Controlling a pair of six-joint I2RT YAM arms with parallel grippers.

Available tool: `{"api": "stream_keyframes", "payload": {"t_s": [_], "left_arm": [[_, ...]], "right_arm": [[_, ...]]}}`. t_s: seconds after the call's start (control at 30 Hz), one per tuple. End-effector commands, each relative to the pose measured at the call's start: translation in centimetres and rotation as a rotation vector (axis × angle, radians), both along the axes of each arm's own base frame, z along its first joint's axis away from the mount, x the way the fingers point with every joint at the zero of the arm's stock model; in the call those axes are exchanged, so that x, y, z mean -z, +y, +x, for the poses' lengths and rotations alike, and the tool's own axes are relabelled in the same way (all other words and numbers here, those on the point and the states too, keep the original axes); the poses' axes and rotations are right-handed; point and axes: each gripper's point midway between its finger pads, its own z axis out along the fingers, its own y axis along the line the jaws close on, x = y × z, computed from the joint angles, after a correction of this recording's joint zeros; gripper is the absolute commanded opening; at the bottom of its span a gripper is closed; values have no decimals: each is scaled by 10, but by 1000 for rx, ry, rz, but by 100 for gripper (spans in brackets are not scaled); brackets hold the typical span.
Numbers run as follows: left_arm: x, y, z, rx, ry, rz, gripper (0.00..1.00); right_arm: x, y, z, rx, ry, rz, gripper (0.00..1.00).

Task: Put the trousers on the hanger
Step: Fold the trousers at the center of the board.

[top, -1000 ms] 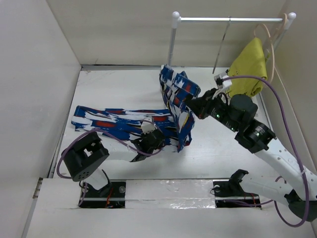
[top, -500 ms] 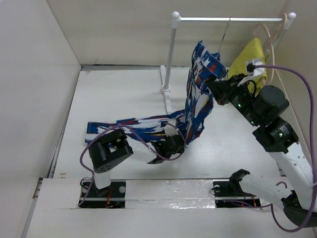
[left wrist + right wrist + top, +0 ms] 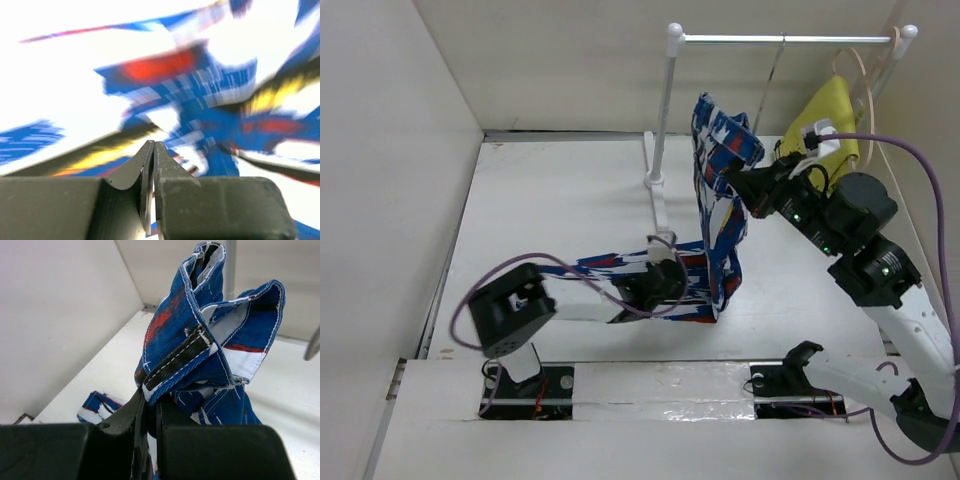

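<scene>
The trousers [image 3: 720,215], blue and white with red and yellow dashes, hang from my right gripper [image 3: 738,183] and trail left along the table. That gripper [image 3: 150,395] is shut on a bunched waistband fold [image 3: 200,340], held up near the rail. The hanger [image 3: 772,88], a thin grey rod seen edge-on, hangs from the rail just right of the raised cloth. My left gripper [image 3: 665,283] lies low on the trouser legs. Its jaws [image 3: 152,145] are pressed together, with blurred print [image 3: 200,95] beyond the tips. Whether cloth is pinched there does not show.
A white rack has a post [image 3: 663,110] and a top rail [image 3: 780,40] at the back. A yellow garment [image 3: 830,115] hangs on a pale curved hanger [image 3: 865,70] at the rail's right end. Walls close in left, back and right.
My right gripper has lifted the trousers' top up and right toward the rail, then eased slightly back left. The legs were dragged right along the table, and the left gripper moved right with them.
</scene>
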Motion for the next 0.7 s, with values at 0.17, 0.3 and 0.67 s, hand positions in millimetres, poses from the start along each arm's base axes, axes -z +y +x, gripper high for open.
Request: {"api": "stream_keyframes", "payload": {"t_s": [0.17,0.3,0.67], "left_arm": [[-149,171,41,-406,-232,-188,0],[-193,238,30,-509,-330,-228,1],[-301,321,-19,-671,-505,-388,1]], "right_arm": [[-26,67,29,-78,-87,39,0],[-18,118,36,-148,-69,17,0],[70,306,2,-414,23,-138,0]]}}
